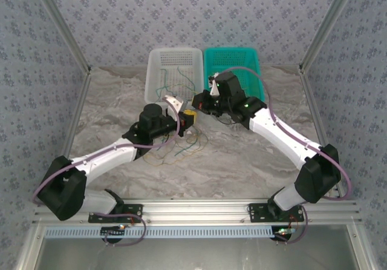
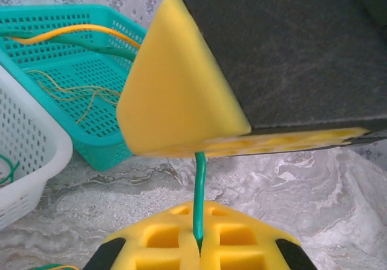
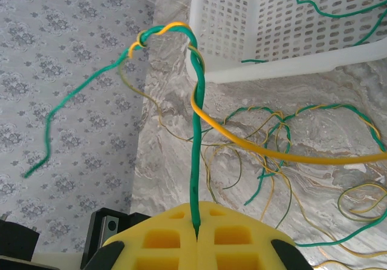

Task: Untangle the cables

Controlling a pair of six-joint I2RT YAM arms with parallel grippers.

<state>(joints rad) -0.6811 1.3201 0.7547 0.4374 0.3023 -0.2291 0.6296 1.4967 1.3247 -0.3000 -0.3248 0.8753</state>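
**Left gripper** [image 1: 188, 117]: near the table centre, at 12 o'clock from the loose pile of cables [image 1: 179, 146] lying on the marble-pattern table [image 1: 242, 161]. In the left wrist view its yellow fingers [image 2: 151, 243] are clenched on a single green strand [image 2: 199, 185]. The strand rises from the seam between them toward 12 o'clock and disappears behind the yellow pad [image 2: 175, 94] of the opposite gripper, just beyond.

**White basket** [image 1: 158, 58]: at 11 o'clock from the left gripper. Several green strands lie inside it.

**Teal basket** [image 1: 254, 70]: directly beside the white basket, at its 3 o'clock side. The left wrist view shows thin yellow-tan strands [image 2: 78, 94] on its floor, with one yellow and one green strand crossing above its rim.

**Right gripper** [image 1: 203, 102]: at 1 o'clock from the left gripper, just beside it. In the right wrist view its fingers [image 3: 242, 246] are clamped on a green strand [image 3: 195, 149] that runs up toward 12 o'clock. There it twists together with a yellow strand [image 3: 242, 143] at a knot [image 3: 163, 31] beside the white basket's corner. Further twisted green and yellow cables lie on the table at 3 o'clock.
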